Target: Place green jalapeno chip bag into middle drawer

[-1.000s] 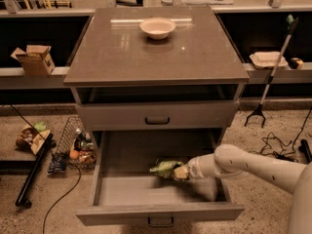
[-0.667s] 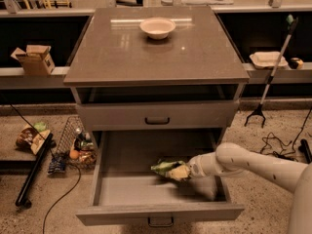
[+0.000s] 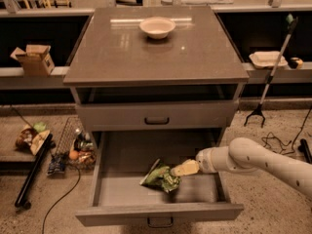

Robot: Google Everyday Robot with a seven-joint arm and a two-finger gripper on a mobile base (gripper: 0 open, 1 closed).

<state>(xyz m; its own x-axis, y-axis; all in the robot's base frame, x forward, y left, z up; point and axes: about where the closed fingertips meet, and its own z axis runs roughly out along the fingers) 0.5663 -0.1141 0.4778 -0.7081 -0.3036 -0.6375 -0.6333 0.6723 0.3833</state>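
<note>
The green jalapeno chip bag [image 3: 161, 176] is a crumpled green and white foil bag lying on the grey floor of the open middle drawer [image 3: 122, 155], a little right of its centre. My gripper [image 3: 184, 168] reaches into the drawer from the right on the white arm [image 3: 253, 157]. Its pale tip is against the bag's right end. The upper drawer front [image 3: 157, 115] with a black handle is shut.
A cream bowl [image 3: 157, 27] stands on the cabinet top [image 3: 156, 52]. A wire basket with clutter [image 3: 73, 147] and a black pole [image 3: 31, 172] lie on the floor at the left. A grabber stick [image 3: 270, 74] leans at the right. The drawer's front edge [image 3: 158, 212] sticks out toward the camera.
The bag has sunk a little down and to the left and now lies on the drawer floor. The gripper has risen a little, still by the bag's right end.
</note>
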